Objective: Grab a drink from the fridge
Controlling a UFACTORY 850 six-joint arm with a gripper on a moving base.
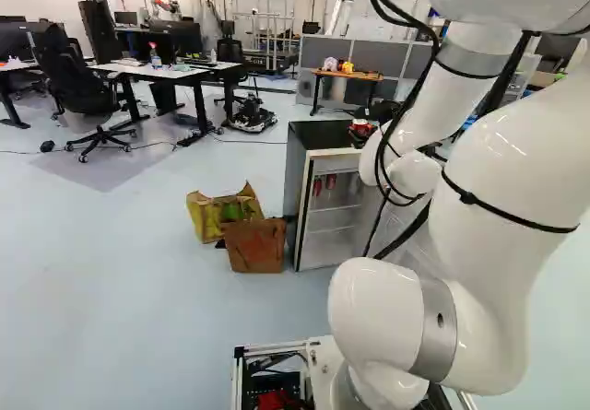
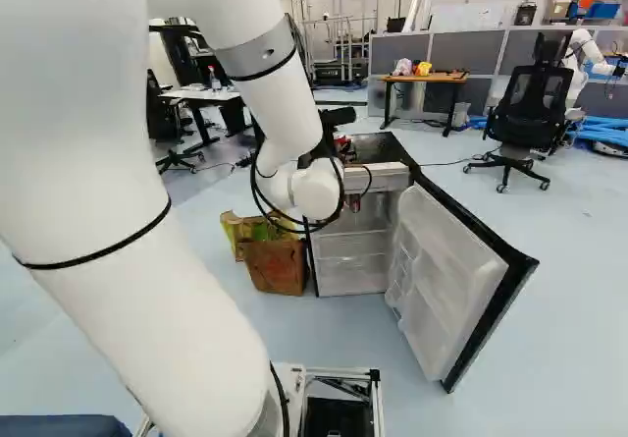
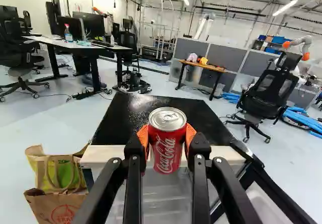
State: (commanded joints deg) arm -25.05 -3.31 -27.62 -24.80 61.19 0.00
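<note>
Here's the grip: the black gripper [image 1: 360,134] has the red soda can [image 3: 167,151] clasped upright between its orange pads [image 3: 190,133], up by the mini fridge's [image 3: 151,114] front top edge, probably clear of it, and the fridge door [image 2: 446,280] stands wide open!

Looks like a robotics lab to me, desks with monitors [image 3: 84,26] everywhere, plus another robot [image 3: 301,44] over past the grey partitions [image 3: 232,59].

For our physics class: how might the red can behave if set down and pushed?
The can is taller than wide, so might tip, then roll on its round side. Its lid looks unopened, so it is probably heavy and firm.
</note>
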